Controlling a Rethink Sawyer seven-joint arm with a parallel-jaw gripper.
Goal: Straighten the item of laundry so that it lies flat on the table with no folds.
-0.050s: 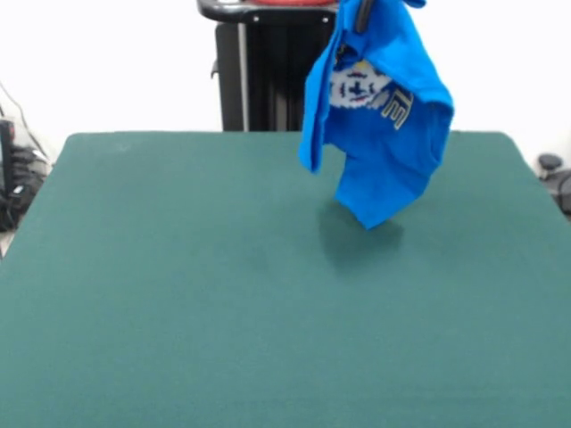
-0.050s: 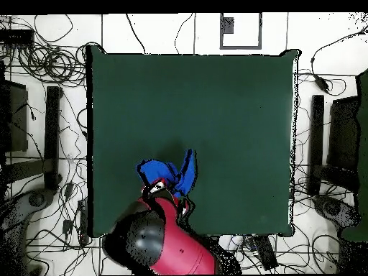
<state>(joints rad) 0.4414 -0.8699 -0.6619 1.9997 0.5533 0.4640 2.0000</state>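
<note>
green felt runs out wide and bare on the table point(image 1: 178, 294), white wall behind it and cables strewn over the floor around.

closest to the tool: the gripper point(image 1: 361, 13) shows only as a dark sliver at the top of the front view, buried in cloth, and from overhead the red arm point(image 2: 172, 241) covers it. i cannot tell how it is set, though the shirt point(image 1: 384, 116) clearly hangs from it.

below the tool, the blue shirt dangles bunched and twisted, its white print folded in on itself, a sleeve or flap drooping to one side. its lowest corner looks to be just clear of the felt, with a shadow right under it.

further out, plenty of open table lies away from the tool (the arm's own edge looks near in the overhead view).

my guess at the risks: let go from here and it drops in a crumpled heap. lowered straight down, the folds stack. dragged toward the near edge, part may slide off.
</note>
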